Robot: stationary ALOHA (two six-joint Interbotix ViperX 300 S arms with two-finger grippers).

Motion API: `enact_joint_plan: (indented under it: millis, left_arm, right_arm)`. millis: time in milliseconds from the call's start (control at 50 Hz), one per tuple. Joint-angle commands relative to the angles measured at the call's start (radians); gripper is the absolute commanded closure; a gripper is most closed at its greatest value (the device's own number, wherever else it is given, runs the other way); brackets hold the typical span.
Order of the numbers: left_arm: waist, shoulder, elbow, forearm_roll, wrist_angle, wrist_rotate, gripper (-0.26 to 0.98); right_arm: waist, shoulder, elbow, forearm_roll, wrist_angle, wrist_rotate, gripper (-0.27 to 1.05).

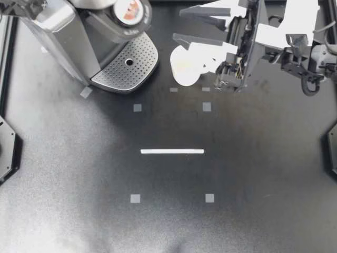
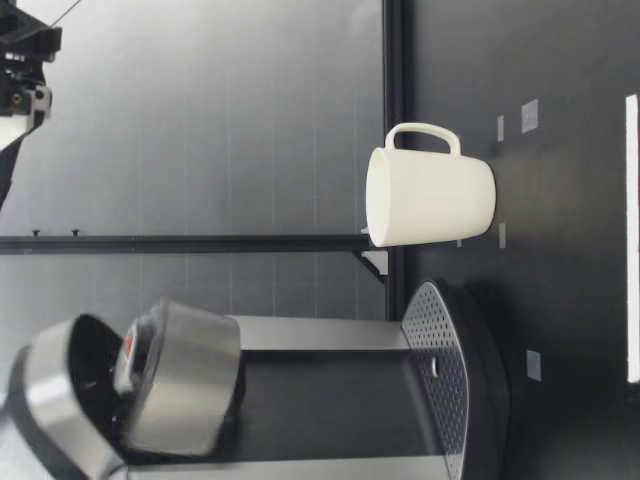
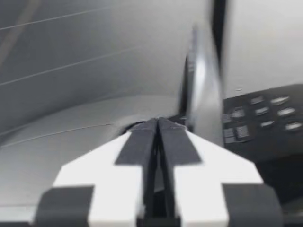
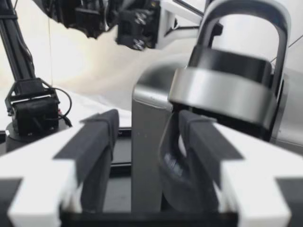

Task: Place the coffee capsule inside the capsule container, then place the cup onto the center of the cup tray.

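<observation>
My left gripper (image 3: 158, 126) has its jaws pressed together with nothing between them. Its wrist view shows only the grey top of the coffee machine and a panel of buttons (image 3: 265, 118) ahead.

In the top view the coffee machine (image 1: 58, 37) stands at the far left of the table (image 1: 168, 221). The coffee capsule (image 1: 129, 9) is round, with a red and white top inside a dark rim. It sits in the capsule container (image 2: 185, 375) with its top facing up. The low view shows that the container is tilted off upright, with the silver lid (image 2: 50, 400) swung open beside it.

The perforated cup tray (image 1: 113, 74) carries nothing. Just to its right the cup (image 1: 181, 71) stands upright on the table—long axis vertical, mouth up, handle pointing away from the machine. The top view gives only its white mouth. The low view shows its plain white wall narrowing slightly toward the base, and the looped handle.

My right gripper (image 1: 179, 25) hangs over the cup with its jaws wide apart, gripping nothing, fingers pointing toward the machine—the low view shows the cup standing free. In the right wrist view the machine's open lid shows between its fingers.
</observation>
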State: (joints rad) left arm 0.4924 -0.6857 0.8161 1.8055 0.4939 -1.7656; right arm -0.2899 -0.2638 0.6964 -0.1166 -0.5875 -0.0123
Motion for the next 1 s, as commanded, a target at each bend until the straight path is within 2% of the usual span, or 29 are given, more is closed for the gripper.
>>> enact_joint_plan:
  millis: [0,200,360,520,980]
  left_arm:
    - [-0.002,-0.014,-0.026,0.005,-0.069,-0.003,0.61]
    - [-0.002,0.003,-0.067,0.005,-0.244,-0.002,0.61]
    - [-0.017,0.04,-0.1,0.002,-0.314,-0.003,0.61]
    - [-0.064,0.091,-0.114,0.002,-0.314,0.006,0.61]
    - [-0.132,0.172,-0.124,-0.005,-0.291,0.0,0.61]
  right_arm:
    - [0.005,-0.028,-0.006,0.002,-0.011,0.0,0.22]
    - [0.005,-0.032,-0.002,0.002,-0.023,0.0,0.22]
    - [0.006,-0.035,0.006,0.002,-0.029,0.002,0.22]
    - [0.005,-0.048,0.02,0.002,-0.029,0.003,0.22]
    - [0.005,-0.112,0.072,0.003,-0.046,0.006,0.22]
